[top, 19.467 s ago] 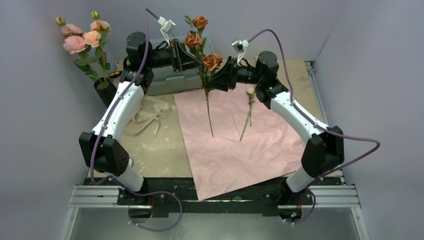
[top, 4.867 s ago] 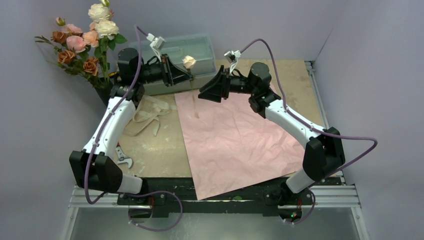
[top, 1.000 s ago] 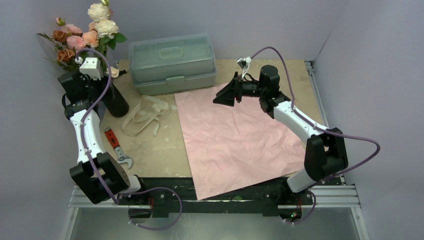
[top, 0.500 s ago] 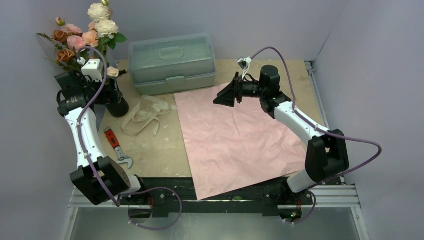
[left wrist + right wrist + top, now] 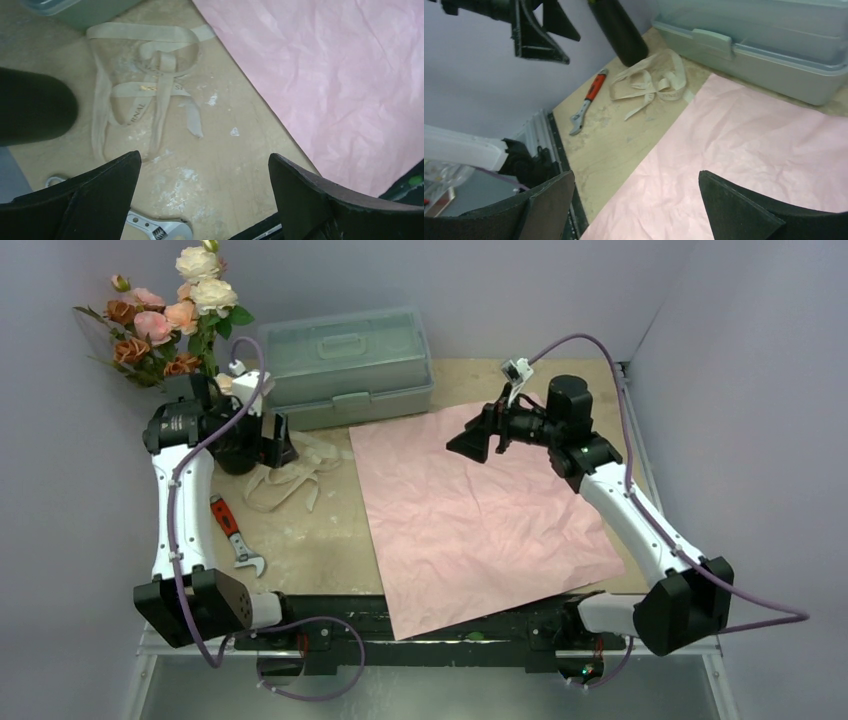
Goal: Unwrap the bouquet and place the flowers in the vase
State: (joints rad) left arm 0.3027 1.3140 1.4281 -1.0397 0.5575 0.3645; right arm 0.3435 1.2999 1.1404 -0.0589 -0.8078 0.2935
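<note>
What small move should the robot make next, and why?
Probably draw both arms back to rest: the flowers stand in the vase, the pink paper lies bare, and the left gripper and right gripper are open, holding nothing.

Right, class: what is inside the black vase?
Pink, peach, orange-brown and white flowers with green leaves rise out of the vase. Its opaque wall hides their lower stems, so how deep they sit cannot be seen.
</note>
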